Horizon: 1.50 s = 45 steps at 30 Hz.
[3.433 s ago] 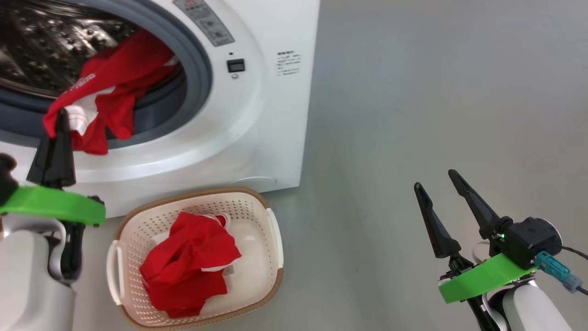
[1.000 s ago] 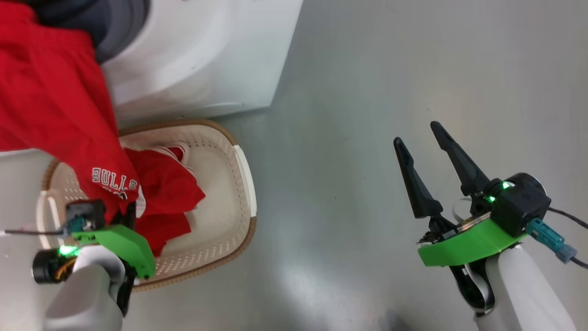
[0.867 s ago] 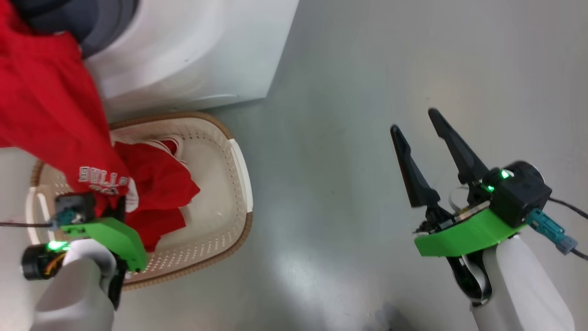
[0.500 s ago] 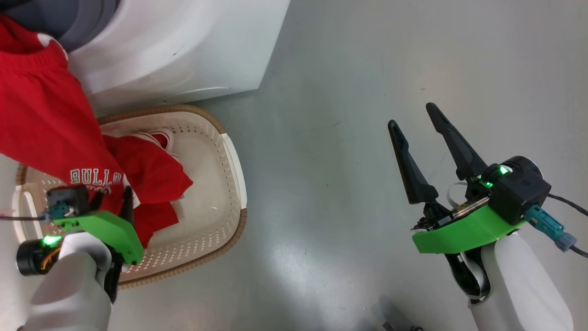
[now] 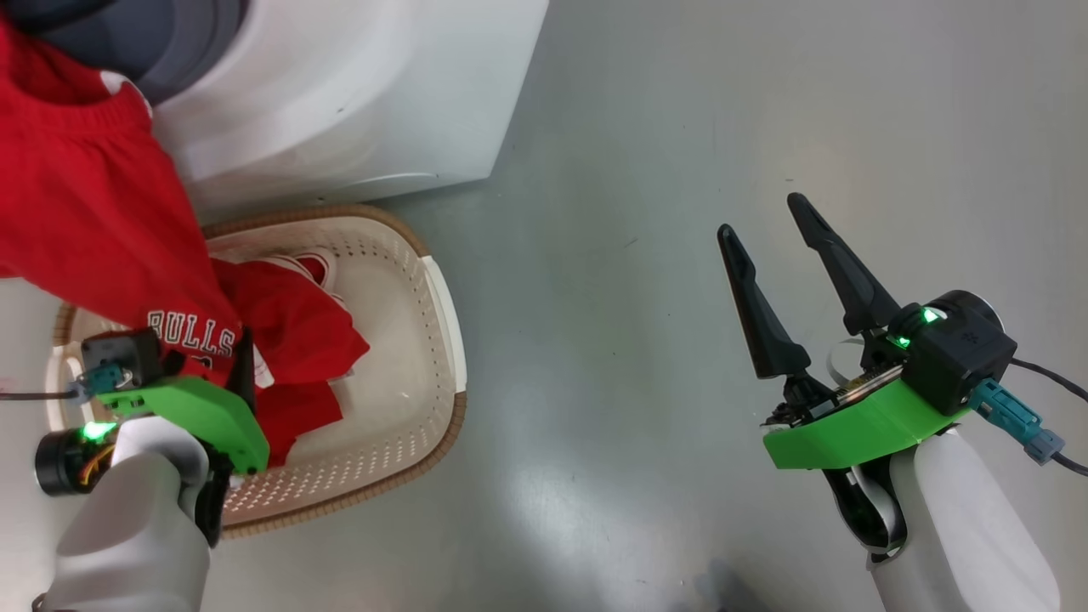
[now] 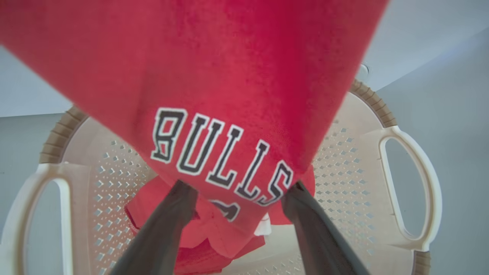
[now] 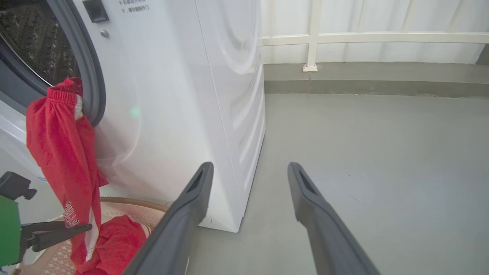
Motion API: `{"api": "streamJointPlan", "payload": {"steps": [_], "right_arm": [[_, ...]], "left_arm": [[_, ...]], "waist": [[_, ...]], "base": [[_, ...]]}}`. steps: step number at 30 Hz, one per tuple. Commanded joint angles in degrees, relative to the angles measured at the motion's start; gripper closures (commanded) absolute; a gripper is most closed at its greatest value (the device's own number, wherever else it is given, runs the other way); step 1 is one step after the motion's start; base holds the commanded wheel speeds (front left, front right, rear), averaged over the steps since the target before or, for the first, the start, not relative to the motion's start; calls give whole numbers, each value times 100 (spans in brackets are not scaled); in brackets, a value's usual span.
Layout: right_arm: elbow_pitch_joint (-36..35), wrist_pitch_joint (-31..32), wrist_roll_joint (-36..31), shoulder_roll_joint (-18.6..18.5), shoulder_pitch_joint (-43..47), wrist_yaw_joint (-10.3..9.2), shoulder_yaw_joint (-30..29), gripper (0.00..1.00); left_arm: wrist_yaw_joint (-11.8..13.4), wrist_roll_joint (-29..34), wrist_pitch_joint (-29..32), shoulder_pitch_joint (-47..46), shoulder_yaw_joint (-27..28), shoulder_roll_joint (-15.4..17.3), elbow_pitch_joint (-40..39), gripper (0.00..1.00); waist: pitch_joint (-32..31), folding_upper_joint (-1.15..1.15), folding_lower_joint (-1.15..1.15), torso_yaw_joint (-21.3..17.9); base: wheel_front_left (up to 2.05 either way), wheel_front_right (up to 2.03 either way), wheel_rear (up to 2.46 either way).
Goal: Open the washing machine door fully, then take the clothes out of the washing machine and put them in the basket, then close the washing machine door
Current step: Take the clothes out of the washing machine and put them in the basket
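My left fingers (image 6: 168, 221) have just spread wide, freeing the red garment (image 5: 93, 229), which hangs from the washing machine (image 5: 357, 102) into the basket (image 5: 425, 357), not yet fully delivered; my right fingers (image 5: 765, 314) stand open, empty.

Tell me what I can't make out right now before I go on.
Drum interior: cut off by the right wrist view's left edge; clothes left inside cannot be told.
Left tool tips: covered by the hanging red garment, left wrist view.
Basket floor: head view, partly under red clothes.
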Motion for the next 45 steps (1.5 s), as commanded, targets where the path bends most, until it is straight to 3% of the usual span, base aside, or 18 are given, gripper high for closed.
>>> {"api": "streamJointPlan", "payload": {"steps": [1,15,30,45], "right_arm": [[-105,-27,-28,-17,51,9,121,0],[-91,-27,-42,-133,240,9,-1,0],[-63,-27,-26,-241,454,9,-78,0],[-106,-27,-19,-299,573,9,-169,0]], "left_arm": [[-17,-73,-61,122,105,205,-123,0],[-17,-284,-61,589,395,278,-1386,0],[-17,382,-61,1471,1416,136,-3136,0],[-18,1250,-61,2820,2016,-234,-5634,0]], "waist": [[-50,0,0,31],[-356,0,0,294],[-780,0,0,498],[-893,0,0,606]], "base": [[0,0,0],[0,0,0],[0,0,0],[0,0,0]]}}
